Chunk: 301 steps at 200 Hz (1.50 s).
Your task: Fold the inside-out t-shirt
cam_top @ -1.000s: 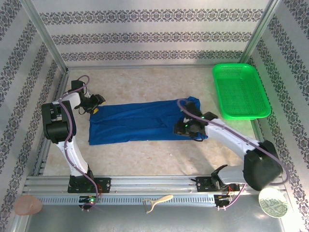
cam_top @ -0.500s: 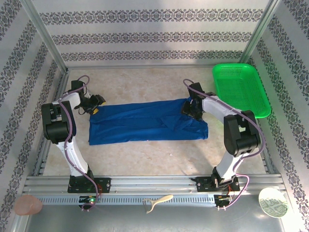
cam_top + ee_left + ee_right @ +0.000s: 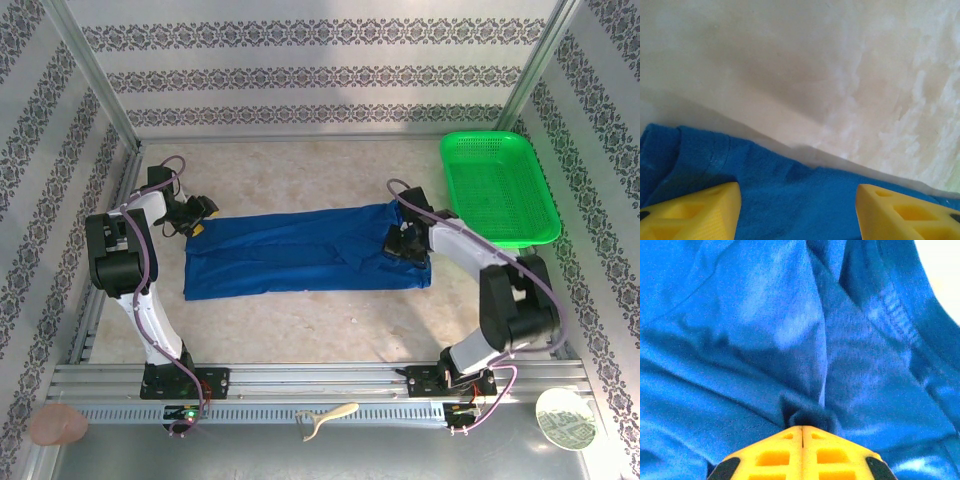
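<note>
The inside-out t-shirt point(image 3: 300, 250) is royal blue and lies spread in a long strip across the middle of the table. My left gripper point(image 3: 197, 222) is at its far left corner, open, with the yellow fingers point(image 3: 695, 215) straddling the cloth's edge point(image 3: 800, 200). My right gripper point(image 3: 400, 245) is on the shirt's right end. In the right wrist view its jaws point(image 3: 803, 427) are pressed together with a small bunched fold of blue cloth point(image 3: 765, 340) pinched at the tips.
A green mesh basket point(image 3: 498, 190) stands at the back right, close to the right arm. Patterned walls close in the table on three sides. A metal rail point(image 3: 300, 385) runs along the near edge.
The right gripper swung from the shirt's near right edge to its far right corner, came slightly nearer, and closed on a fold of cloth. The left arm stayed still.
</note>
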Available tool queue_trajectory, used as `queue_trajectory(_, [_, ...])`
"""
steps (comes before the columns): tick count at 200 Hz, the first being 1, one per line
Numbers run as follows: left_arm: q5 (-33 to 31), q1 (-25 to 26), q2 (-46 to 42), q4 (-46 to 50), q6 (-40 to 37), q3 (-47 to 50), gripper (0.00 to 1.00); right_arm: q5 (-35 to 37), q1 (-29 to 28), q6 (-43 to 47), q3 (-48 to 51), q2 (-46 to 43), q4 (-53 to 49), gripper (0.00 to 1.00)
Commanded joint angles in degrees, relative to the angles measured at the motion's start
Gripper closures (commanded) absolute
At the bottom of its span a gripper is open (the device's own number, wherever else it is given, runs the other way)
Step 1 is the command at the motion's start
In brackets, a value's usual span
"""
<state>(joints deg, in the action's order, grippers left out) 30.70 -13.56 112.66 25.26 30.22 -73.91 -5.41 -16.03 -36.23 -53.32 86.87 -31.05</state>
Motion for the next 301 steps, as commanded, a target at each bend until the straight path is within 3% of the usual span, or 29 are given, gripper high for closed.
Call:
queue_trajectory(1, [0.6, 0.1, -1.5, 0.9, -1.0, -0.7, 0.38, -0.1, -2.8, -2.1, 5.6, -5.6, -2.3, 0.78])
queue_trajectory(6, [0.6, 0.1, -1.4, 0.9, -1.1, -0.7, 0.38, -0.2, -3.3, -2.9, 7.1, -7.1, -2.5, 0.66])
queue_trajectory(11, [0.6, 0.1, -1.5, 0.9, -1.1, -0.7, 0.38, -0.6, -3.6, -3.5, 8.5, -8.5, -2.5, 0.62])
queue_trajectory(48, [0.6, 0.0, -1.4, 1.0, -1.1, -0.8, 0.38, -1.2, 0.3, -5.3, 12.2, -17.5, -1.7, 0.62])
queue_trajectory(70, [0.5, 0.0, -1.6, 1.4, -1.2, -0.9, 0.38, -2.2, 2.7, -1.9, 6.1, -12.7, -0.9, 0.61])
queue_trajectory(88, [0.6, 0.0, -1.9, 1.8, -1.3, -1.1, 0.38, -3.1, 2.6, 2.5, -0.6, -6.2, -0.9, 0.51])
queue_trajectory(123, [1.0, -0.1, -2.5, 2.3, -1.2, -1.5, 0.38, -5.0, 2.0, 11.8, -9.2, 4.3, -3.8, 0.50])
queue_trajectory(202, [1.8, -0.3, -2.9, 2.5, -1.2, -1.9, 0.38, -7.5, 2.8, 13.2, -2.3, 6.1, -1.2, 0.51])
queue_trajectory(232, [1.9, -0.3, -3.0, 2.3, -1.1, -1.5, 0.38, -8.8, 3.0, 13.4, -1.8, 8.0, -0.3, 0.60])
queue_trajectory(264, [1.9, -0.3, -3.3, 2.1, -0.9, -1.2, 0.38, -9.1, 3.6, 13.3, -1.7, 5.7, -1.4, 1.00])
queue_trajectory(301, [2.0, -0.3, -3.4, 1.7, -0.9, -0.8, 0.38, -7.4, 3.6, 11.2, 0.7, -0.9, -2.9, 1.00])
